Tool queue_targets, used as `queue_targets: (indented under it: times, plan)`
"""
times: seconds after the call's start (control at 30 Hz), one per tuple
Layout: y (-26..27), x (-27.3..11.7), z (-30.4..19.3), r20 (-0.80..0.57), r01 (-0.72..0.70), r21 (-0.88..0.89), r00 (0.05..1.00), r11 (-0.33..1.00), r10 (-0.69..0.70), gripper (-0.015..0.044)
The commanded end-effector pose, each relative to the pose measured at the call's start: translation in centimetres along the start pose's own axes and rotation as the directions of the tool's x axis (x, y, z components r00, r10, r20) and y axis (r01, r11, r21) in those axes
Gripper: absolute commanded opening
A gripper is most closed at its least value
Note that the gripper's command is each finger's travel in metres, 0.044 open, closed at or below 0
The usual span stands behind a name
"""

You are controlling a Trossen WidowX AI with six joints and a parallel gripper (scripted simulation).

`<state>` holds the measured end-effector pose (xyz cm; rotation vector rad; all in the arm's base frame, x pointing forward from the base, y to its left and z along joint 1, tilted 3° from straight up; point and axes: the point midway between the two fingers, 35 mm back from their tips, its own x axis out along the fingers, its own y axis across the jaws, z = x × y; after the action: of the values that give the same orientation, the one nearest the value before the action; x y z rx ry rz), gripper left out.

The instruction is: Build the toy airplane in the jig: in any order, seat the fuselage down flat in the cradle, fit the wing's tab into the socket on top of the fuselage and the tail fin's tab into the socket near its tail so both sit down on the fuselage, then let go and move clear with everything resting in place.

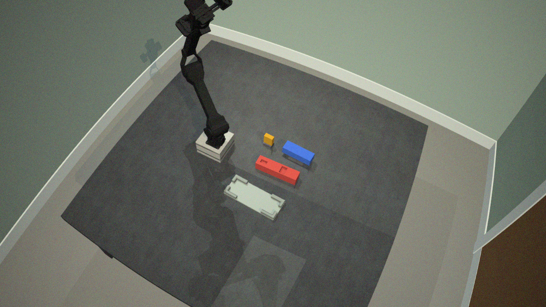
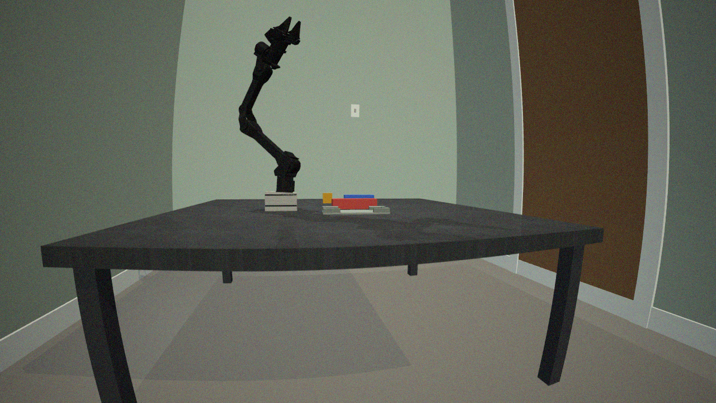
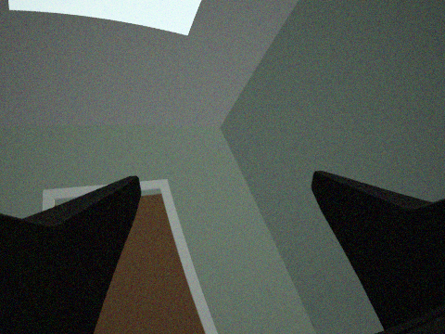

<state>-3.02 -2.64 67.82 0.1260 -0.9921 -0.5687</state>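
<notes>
Between green walls, a dark table stands before a brown door.

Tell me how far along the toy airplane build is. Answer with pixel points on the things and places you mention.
No assembly looks done: the cradle [image 1: 254, 197] [image 2: 356, 211] holds no part, and the red fuselage [image 1: 275, 170] [image 2: 354, 204] sits beside it, both sockets unfilled. Nothing is in hand; the gripper [image 2: 295, 20] [image 3: 228, 182] is open, raised high. Left: seat the fuselage, then fit the blue and orange pieces, presumably wing and tail fin.

1 pale-green rectangular corner-lipped tray | 3 solid-coloured rectangular blocks (red, blue, yellow) | 1 black jointed arm
</notes>
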Motion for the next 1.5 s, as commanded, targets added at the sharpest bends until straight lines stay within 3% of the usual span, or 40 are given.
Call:
queue_targets:
  times: [0.0, 0.2, 0.4, 0.6, 0.83, 1.13, 1.37, 1.47]
  plan:
    - [-0.6, 2.7, -7.1, -0.198, -0.008, -0.034, 0.98, 0.999, 0.001, 0.044]
    - [-0.9, 4.4, -16.7, -0.447, -0.041, -0.065, 0.895, 0.997, 0.008, 0.044]
    - [-1.0, 3.7, -26.4, -0.674, -0.095, -0.091, 0.739, 0.991, 0.009, 0.044]
    - [-0.9, 0.8, -35.8, -0.858, -0.17, -0.098, 0.514, 0.981, 0.003, 0.044]
    - [-0.8, -5.7, -45.4, -0.983, -0.273, -0.074, 0.18, 0.959, -0.024, 0.044]
    - [-1.4, -17.7, -53.8, -0.946, -0.404, 0.016, -0.302, 0.915, -0.116, 0.044]
    - [-3.1, -28.7, -56.0, -0.725, -0.478, 0.128, -0.643, 0.869, -0.247, 0.044]
    - [-4.0, -32.2, -55.7, -0.618, -0.493, 0.168, -0.727, 0.854, -0.298, 0.044]
